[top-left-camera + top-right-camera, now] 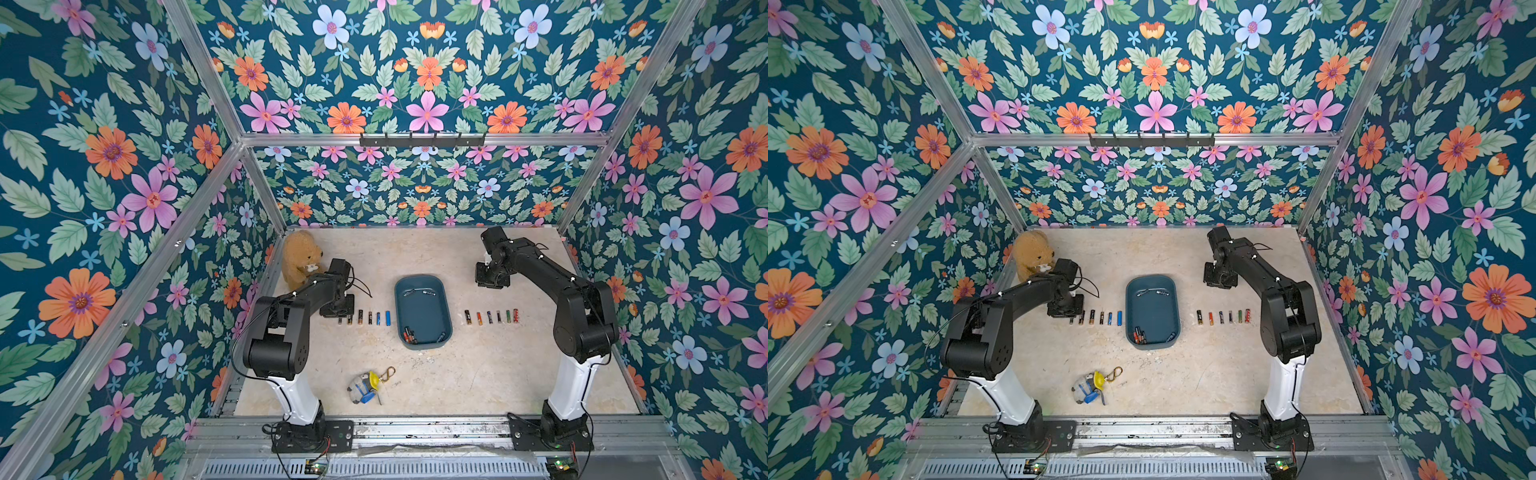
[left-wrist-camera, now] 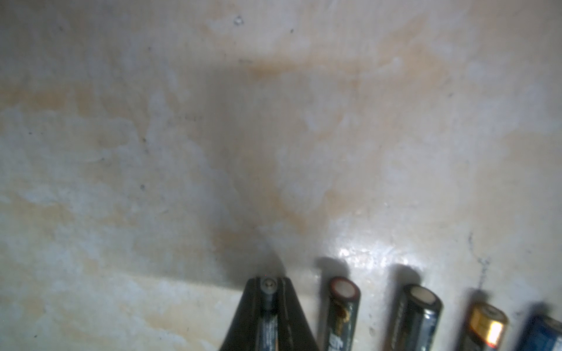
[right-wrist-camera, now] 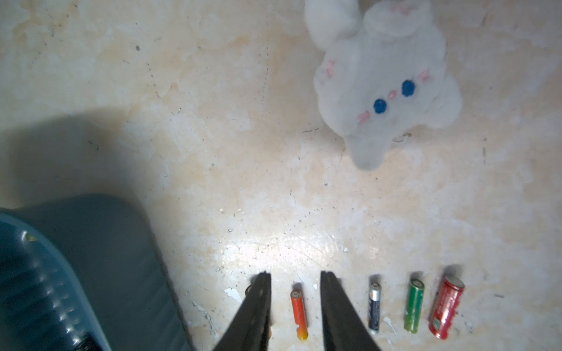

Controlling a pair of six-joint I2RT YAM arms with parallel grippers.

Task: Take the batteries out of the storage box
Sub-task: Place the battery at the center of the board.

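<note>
Batteries (image 1: 409,334) lie at the storage box's (image 1: 419,277) near end. Beside the box, your left gripper (image 2: 267,285) pinches a slim battery (image 2: 267,331). Release it carelessly and it knocks the row (image 1: 370,318). Your right gripper (image 3: 295,276) stands parted and empty.

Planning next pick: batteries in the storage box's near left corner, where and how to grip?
Likely one of the batteries at mid-body, straight from above: they lie tight against the storage box corner wall, so a side approach looks blocked.
</note>
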